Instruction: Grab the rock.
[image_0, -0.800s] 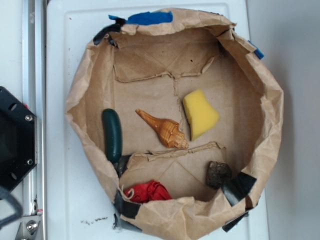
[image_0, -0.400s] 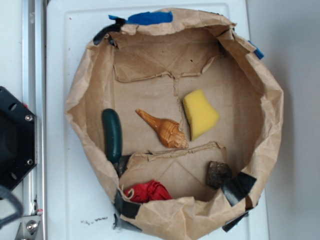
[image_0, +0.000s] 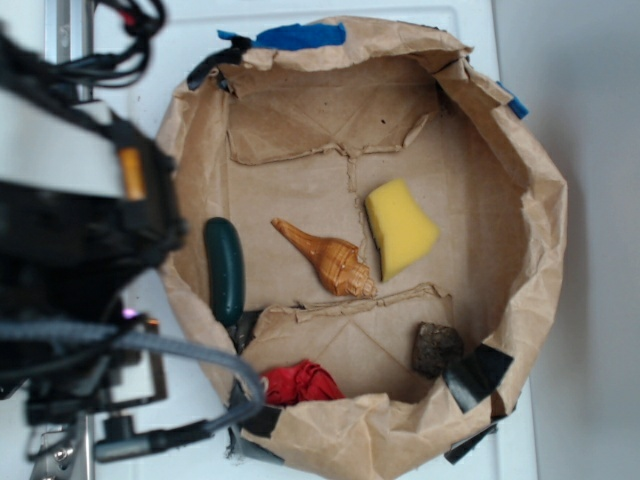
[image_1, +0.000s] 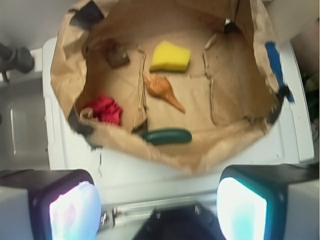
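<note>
- White surface (image_0: 150, 400) carrying a crumpled brown paper-bag tray (image_0: 545, 200).
- Gripper (image_1: 159, 202): spread wide, empty, outside the tray's near wall.
- Risks, as judged: fingers catching the paper wall on entry; rock skidding against the black tape patch (image_0: 478, 372) beside it; tan spiral seashell (image_0: 328, 259) being taken instead.
- Small dark grey-brown rock (image_0: 436, 347), rough, squarish; it sits in the tray's corner, apart from the yellow sponge (image_0: 399, 227).

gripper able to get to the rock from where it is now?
Probably yes. The rock lies uncovered against the paper wall, beside black tape, with the sponge and shell clear of it. The gripper is open, outside the ring; that wall may crowd one finger.
</note>
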